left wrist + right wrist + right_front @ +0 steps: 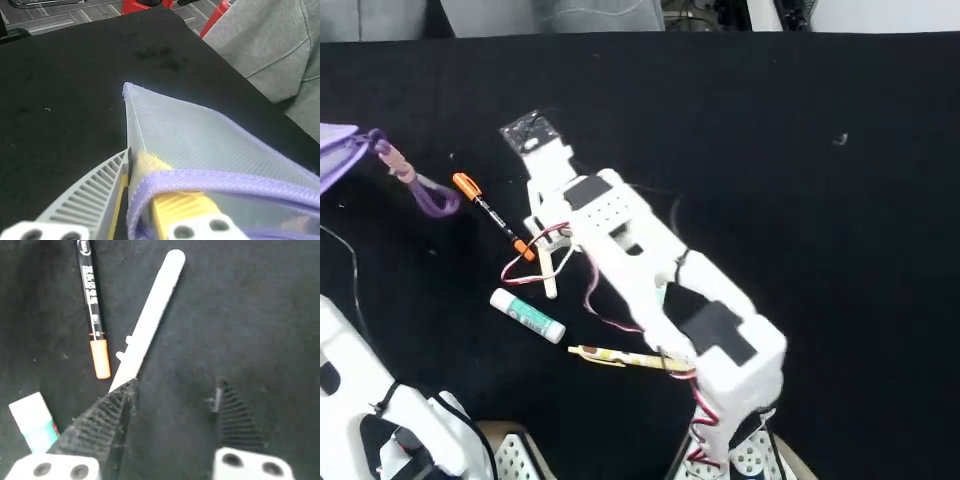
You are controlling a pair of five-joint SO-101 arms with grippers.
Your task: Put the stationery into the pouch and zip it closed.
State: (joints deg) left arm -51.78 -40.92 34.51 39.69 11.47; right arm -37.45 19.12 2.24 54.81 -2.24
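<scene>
The right arm (pixel 650 270) stretches from the near right toward the far left, wrist tipped downward, its right gripper (pixel 175 385) held with black fingers spread apart, while the left arm (pixel 365 400) sits at the near left corner, its left gripper (pixel 136 167) pinched on the pouch (pixel 210 135) edge.

we note a translucent ribbed pouch (pixel 210 140) with purple trim, a black pen (pixel 92 310) capped orange, a white stick (pixel 150 315), a black table (pixel 840 250).
</scene>
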